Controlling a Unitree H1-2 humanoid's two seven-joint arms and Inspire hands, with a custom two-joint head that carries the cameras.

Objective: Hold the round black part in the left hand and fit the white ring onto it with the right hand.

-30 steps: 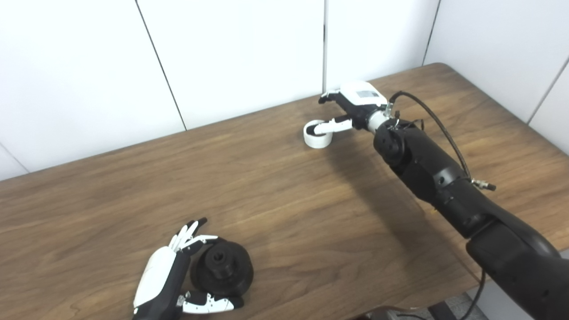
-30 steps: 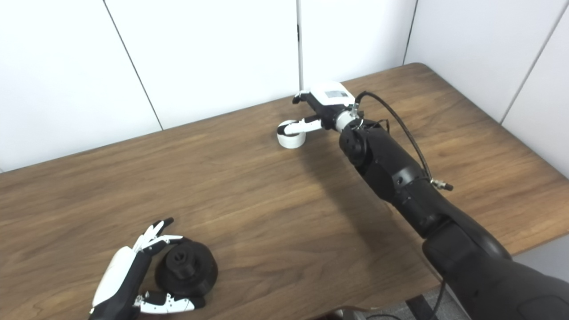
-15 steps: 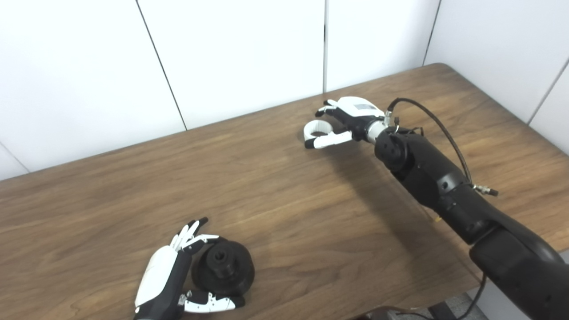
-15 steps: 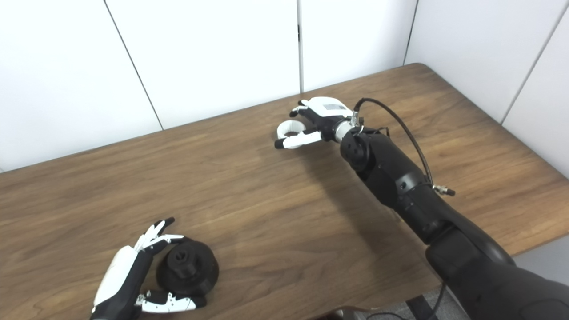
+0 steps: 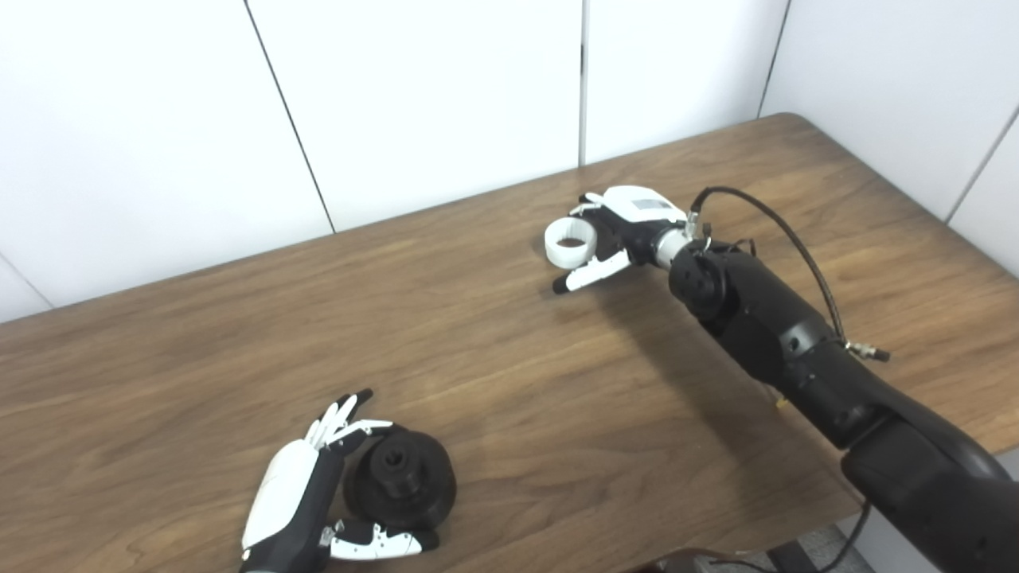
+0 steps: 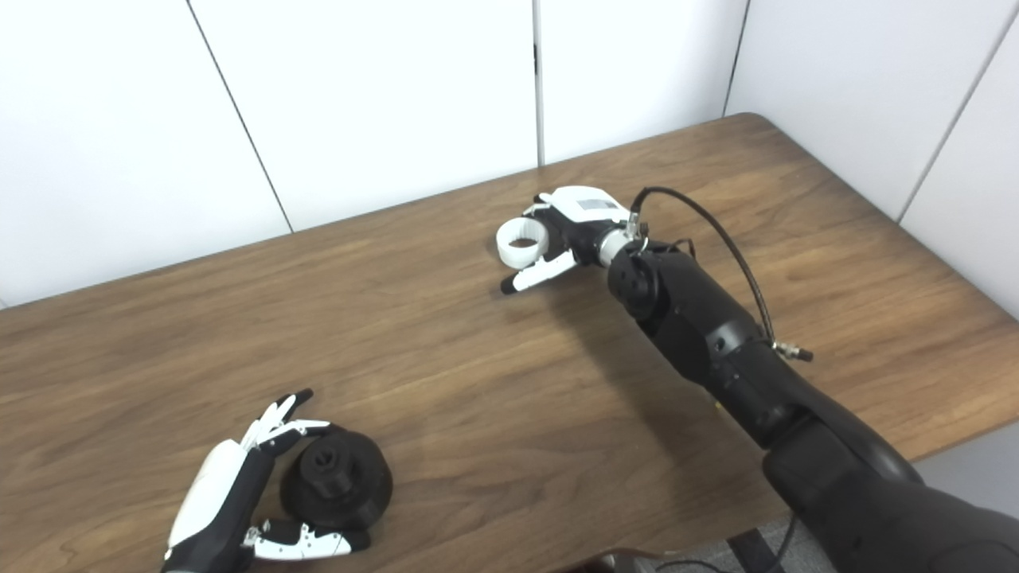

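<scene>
We've got a wood-grain counter [image 5: 493,358] with a smooth, slightly satin finish. The white ring [image 5: 570,242] looks like matt plastic, the round black part [image 5: 400,476] is dull black plastic too. Each robot hand is glossy white-and-black plastic.

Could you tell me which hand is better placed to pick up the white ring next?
The right hand. It sits at the white ring near the table's far edge, fingers around it. The left hand is far away at the near edge, cupped beside the round black part.
</scene>
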